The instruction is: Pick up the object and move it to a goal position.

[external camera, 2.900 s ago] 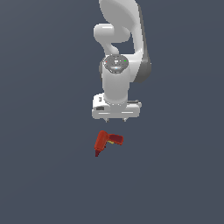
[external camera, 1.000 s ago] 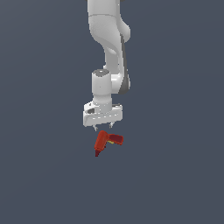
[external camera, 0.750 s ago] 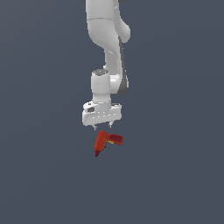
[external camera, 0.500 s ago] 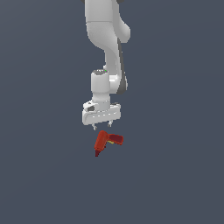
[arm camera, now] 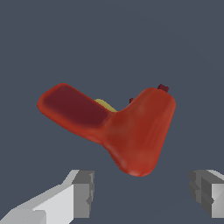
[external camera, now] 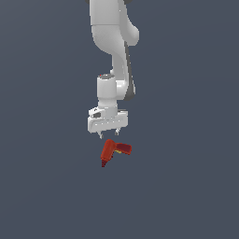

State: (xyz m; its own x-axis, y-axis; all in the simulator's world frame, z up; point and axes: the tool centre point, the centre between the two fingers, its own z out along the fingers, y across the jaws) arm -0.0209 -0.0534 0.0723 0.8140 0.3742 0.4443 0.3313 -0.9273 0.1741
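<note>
Panda arm's gripper (external camera: 108, 136) hovering just above the red toy drill (external camera: 113, 151) | fingers (arm camera: 81, 192) spread wide, grasping nothing | drill lying on the table (external camera: 186, 186)

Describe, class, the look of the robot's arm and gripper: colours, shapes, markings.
The arm is glossy white with rounded, bulbous segments and dark grey seams at the joints. Its gripper is a white boxy bar carrying two short fingers with grey ridged pads. No cables or markings show.
</note>
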